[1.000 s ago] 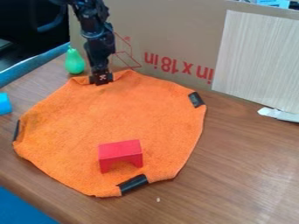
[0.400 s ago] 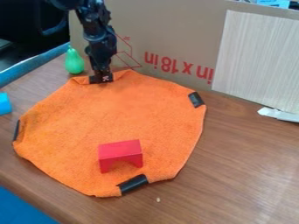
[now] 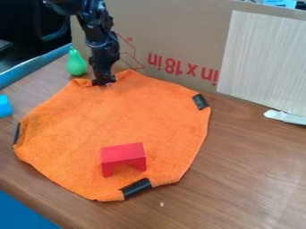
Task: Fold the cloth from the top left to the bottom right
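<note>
The orange cloth (image 3: pixel 131 118) lies spread flat over the left and middle of the frame, its upper edge puckered where the black gripper (image 3: pixel 103 82) hangs down onto it. Whether the jaws stand wide or narrow, or pinch any cloth, I cannot tell. Black patches mark the cloth's left edge, its upper right edge and its bottom edge. On its lower half stands a red arched block (image 3: pixel 123 157). Just beyond the cloth, upper left, a green pear (image 3: pixel 76 63) stands upright; a blue object (image 3: pixel 5 106) sits at the left edge. Beneath is a brown wood-grain table (image 3: pixel 257 174), with a blue surface (image 3: pixel 24 214) past its lower left corner. Across the top rises a cardboard panel (image 3: pixel 173 36) with red print, a pale ribbed board (image 3: pixel 263 58) against its right part and a white piece (image 3: pixel 286 117) at that board's foot. The upper left corner of the room is dark.
</note>
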Robot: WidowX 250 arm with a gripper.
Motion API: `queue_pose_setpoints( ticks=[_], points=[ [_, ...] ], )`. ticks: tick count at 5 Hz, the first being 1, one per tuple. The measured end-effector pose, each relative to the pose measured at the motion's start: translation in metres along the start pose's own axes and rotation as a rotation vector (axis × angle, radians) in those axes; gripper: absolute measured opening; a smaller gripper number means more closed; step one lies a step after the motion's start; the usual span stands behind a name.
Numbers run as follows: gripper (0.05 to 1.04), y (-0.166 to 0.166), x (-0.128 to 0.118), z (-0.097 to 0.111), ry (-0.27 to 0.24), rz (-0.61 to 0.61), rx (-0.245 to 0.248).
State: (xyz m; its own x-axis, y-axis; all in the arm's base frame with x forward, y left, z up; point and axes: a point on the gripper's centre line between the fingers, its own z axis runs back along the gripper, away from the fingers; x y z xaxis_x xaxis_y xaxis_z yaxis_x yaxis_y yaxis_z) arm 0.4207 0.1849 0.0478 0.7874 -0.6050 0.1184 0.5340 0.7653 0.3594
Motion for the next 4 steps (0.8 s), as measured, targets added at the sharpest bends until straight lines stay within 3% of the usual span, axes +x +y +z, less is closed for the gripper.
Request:
queue_pose_setpoints(
  ticks=[1, 2, 3, 4],
  points=[
    [0.067, -0.003, -0.001, 0.001, -0.012, -0.006, 0.005],
    [0.055, -0.009, -0.001, 0.006, -0.026, -0.009, -0.01],
    [0.055, -0.013, 0.005, 0.022, -0.073, -0.013, -0.006],
    [0.055, -0.023, 0.027, 0.056, -0.161, -0.06, 0.022]
  ],
)
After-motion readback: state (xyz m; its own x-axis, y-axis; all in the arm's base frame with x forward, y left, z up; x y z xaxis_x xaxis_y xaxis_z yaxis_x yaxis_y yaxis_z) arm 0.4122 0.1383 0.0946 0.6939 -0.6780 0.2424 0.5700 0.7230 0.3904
